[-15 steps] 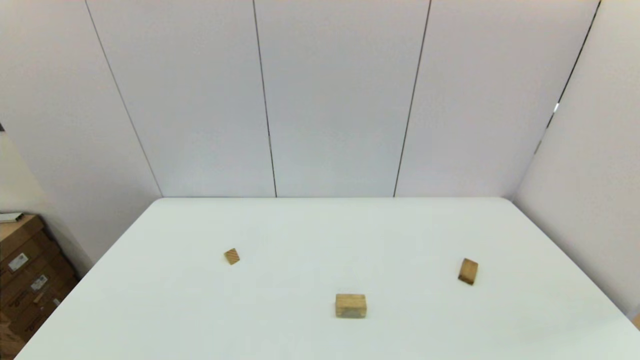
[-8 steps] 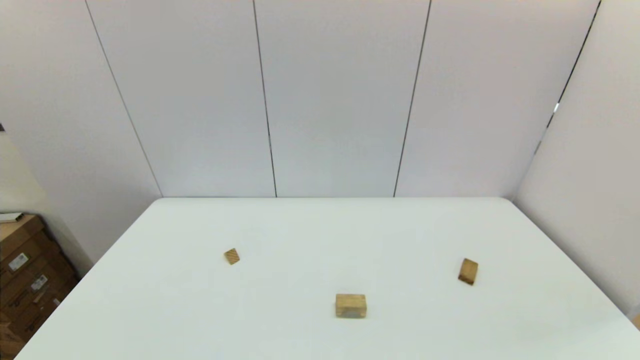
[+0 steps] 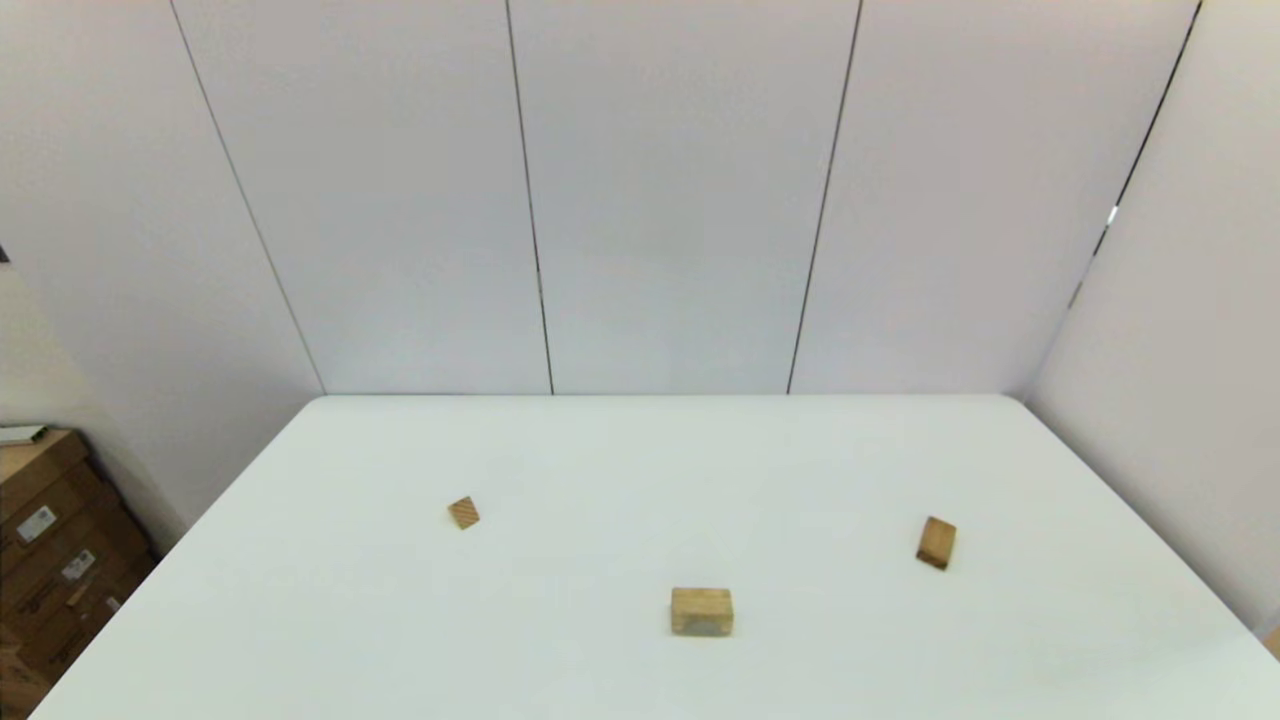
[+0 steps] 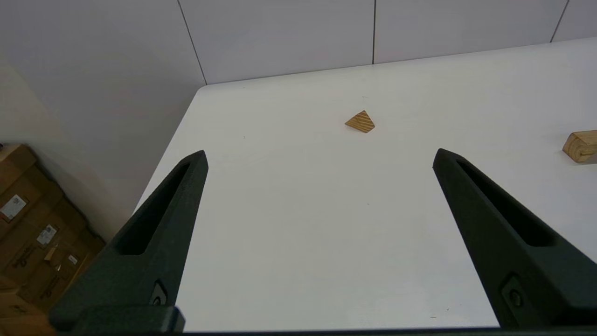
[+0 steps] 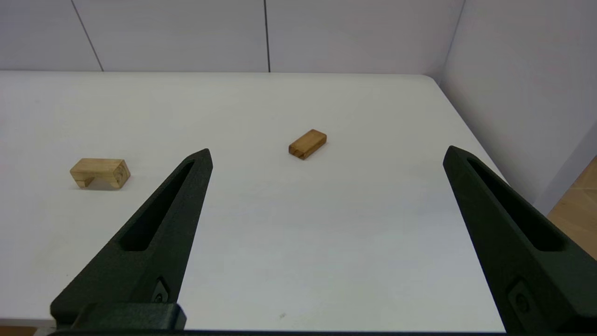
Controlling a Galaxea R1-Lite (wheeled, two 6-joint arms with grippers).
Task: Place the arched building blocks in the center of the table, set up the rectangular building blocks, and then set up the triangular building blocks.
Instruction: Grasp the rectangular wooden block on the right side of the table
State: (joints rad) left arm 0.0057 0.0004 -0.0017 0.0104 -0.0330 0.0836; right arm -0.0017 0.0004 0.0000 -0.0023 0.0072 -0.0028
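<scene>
White table (image 3: 640, 450) with three wooden blocks, well apart. Arch block (image 3: 701, 611) near the front edge, about mid-width, cut-out facing down toward the front. Slab (image 3: 936, 543) to the right, lying flat, turned at an angle. Wedge (image 3: 463, 513) to the left, farther back, striped grain showing. Cardboard boxes (image 3: 55, 560) off the table's left side. Neither gripper in sight.

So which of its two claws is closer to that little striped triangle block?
Left. The triangular block lies on the table's left side, ahead of the open left gripper. The open right gripper faces the rectangular block on the far right side.
</scene>
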